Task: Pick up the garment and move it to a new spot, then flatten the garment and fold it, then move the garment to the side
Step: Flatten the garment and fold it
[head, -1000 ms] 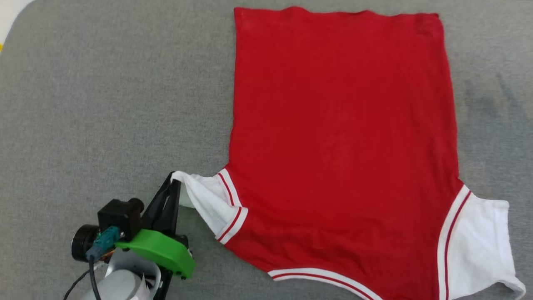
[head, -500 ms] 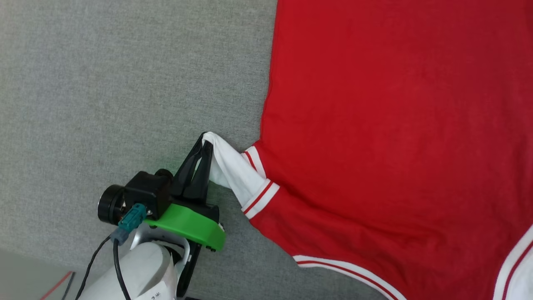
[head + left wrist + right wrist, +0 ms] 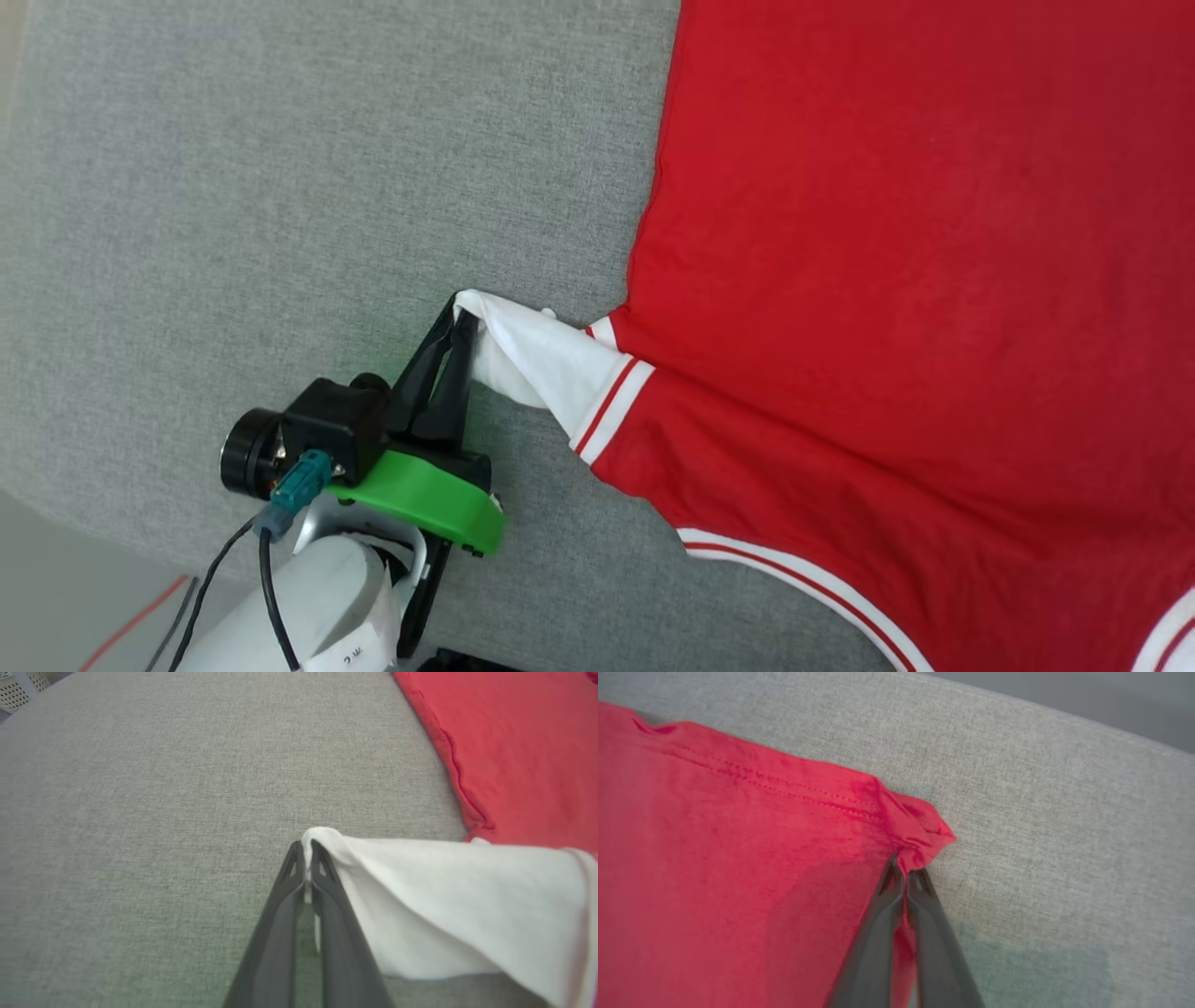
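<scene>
the garment [image 3: 887,280], one red t-shirt of soft knit cloth, lies plain side up on the right of the head view. its long axis runs up and down the frame, leaning a little to the right at the top. the curved neckline trim [image 3: 794,574], white with one thin red line, points to the lower edge, and the body runs off the top. one white short sleeve [image 3: 537,359] sticks out to the left from a white-red-white striped band, drawn into a taut, lifted cone. a sliver of a second white band shows in the lower right corner. the left hand [image 3: 459,313], at centre left of the head view, has its two long dark fingers pressed together on the tip of that sleeve, and the left wrist view shows white cloth pinched between them at mid-frame. behind the fingers sit one green plastic bracket [image 3: 425,499], one black camera [image 3: 313,439] and one teal plug [image 3: 299,481] on a black cable. in the right wrist view the right hand [image 3: 903,865] has its two fingers closed on a bunched red corner with a double-stitched hem, at the centre of the frame. under it all lies the surface [image 3: 280,187], covered in grey woven fabric with a fine grain.
</scene>
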Tool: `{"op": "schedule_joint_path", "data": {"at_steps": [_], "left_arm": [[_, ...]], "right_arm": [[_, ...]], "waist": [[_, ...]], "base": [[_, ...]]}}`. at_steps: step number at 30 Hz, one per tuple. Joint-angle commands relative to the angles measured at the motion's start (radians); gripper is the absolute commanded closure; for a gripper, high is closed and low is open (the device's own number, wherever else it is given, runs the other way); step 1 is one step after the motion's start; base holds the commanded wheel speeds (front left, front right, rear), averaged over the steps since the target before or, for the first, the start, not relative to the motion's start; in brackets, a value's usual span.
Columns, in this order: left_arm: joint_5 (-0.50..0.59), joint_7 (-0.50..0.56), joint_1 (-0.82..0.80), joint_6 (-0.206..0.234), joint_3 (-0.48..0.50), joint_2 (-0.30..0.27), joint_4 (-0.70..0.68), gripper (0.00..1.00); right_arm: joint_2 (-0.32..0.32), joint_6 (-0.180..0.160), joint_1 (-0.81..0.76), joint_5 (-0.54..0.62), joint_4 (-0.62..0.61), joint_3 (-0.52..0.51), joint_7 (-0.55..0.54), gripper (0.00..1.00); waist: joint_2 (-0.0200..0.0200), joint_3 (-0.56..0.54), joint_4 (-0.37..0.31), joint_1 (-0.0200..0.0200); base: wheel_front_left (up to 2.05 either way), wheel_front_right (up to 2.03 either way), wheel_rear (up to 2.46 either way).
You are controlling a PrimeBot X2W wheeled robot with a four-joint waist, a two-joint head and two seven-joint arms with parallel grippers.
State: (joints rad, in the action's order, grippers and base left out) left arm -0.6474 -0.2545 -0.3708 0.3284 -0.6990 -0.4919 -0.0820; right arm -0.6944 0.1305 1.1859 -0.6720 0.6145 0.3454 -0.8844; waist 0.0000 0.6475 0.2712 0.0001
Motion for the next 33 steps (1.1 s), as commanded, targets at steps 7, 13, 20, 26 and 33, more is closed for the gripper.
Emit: {"op": "schedule_joint_path", "data": {"at_steps": [7,13,20,26,33], "left_arm": [[-0.019,-0.005,0.068,-0.004,0.024,-0.022,0.036,1.00],[-0.039,-0.005,0.162,0.018,0.043,-0.061,0.031,1.00],[-0.062,0.001,0.247,0.049,0.062,-0.107,-0.002,1.00],[-0.078,0.007,0.293,0.068,0.071,-0.128,-0.028,1.00],[-0.084,0.011,0.303,0.074,0.073,-0.138,-0.052,1.00]], "right_arm": [[-0.040,0.000,-0.089,-0.070,-0.060,0.095,0.142,1.00],[-0.169,0.000,-0.224,-0.176,-0.200,0.185,0.229,1.00],[-0.303,0.000,-0.461,-0.274,-0.340,0.202,0.315,1.00],[-0.363,0.000,-0.713,-0.338,-0.398,0.153,0.393,1.00],[-0.221,0.000,-1.173,-0.391,-0.376,0.064,0.448,1.00]], "waist": [[0.0000,-0.187,-0.075,-0.0001],[0.0000,-0.316,-0.134,-0.0001],[0.0000,-0.405,-0.208,-0.0001],[0.0000,-0.443,-0.260,-0.0001],[0.0000,-0.420,-0.277,-0.0001]], "base": [[0.00,0.00,0.00],[0.00,0.00,0.00],[0.00,0.00,0.00],[0.00,0.00,0.00],[0.00,0.00,0.00]]}}
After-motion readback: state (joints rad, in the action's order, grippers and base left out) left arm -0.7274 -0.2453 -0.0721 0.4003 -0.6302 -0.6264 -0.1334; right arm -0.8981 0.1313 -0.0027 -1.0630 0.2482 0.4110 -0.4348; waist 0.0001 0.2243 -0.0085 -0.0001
